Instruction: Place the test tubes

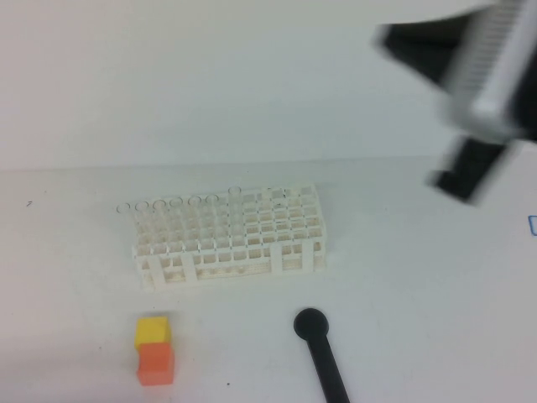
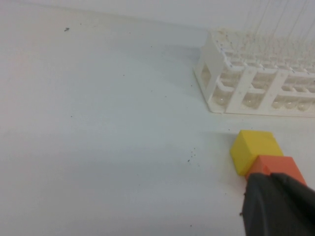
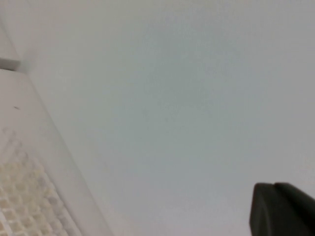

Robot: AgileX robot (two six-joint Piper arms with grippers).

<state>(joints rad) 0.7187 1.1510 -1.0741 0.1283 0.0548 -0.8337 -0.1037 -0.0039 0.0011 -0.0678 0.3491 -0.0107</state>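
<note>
Now: Seating a Tube in the Rack

**Status.** The white rack [image 1: 289, 220] stands mid-counter, well back from the near edge. Clear test tubes [image 1: 176, 203] stand upright in its left-hand cells. The right-hand cells look empty. No loose tube shows on the counter.

The right arm [image 1: 487, 75] hangs high above the far right corner, well clear of the rack. The right pincer [image 3: 283, 209] shows only as a dark edge, so I cannot tell whether it is open, closed or gripping a tube. The left pincer [image 2: 278, 204] sits low near the near left corner, just beside the yellow-and-orange block [image 1: 154, 350]. Its state cannot be told either.

**Procedure (judged).**
1. Confirm that a tube is held before approaching the rack.
2. Choose an empty cell next to the filled ones, so the approach comes from the open right side.
3. Hold the tube upright and centre it over the cell before descending.
4. Lower it straight down. A tilted entry may catch the grid or knock neighbouring rims.
5. Release only once the tube rests on the rack's lower tier.

**Caution.** Keep the path clear of the black round-headed tool [image 1: 311, 322] at the near edge.
</note>
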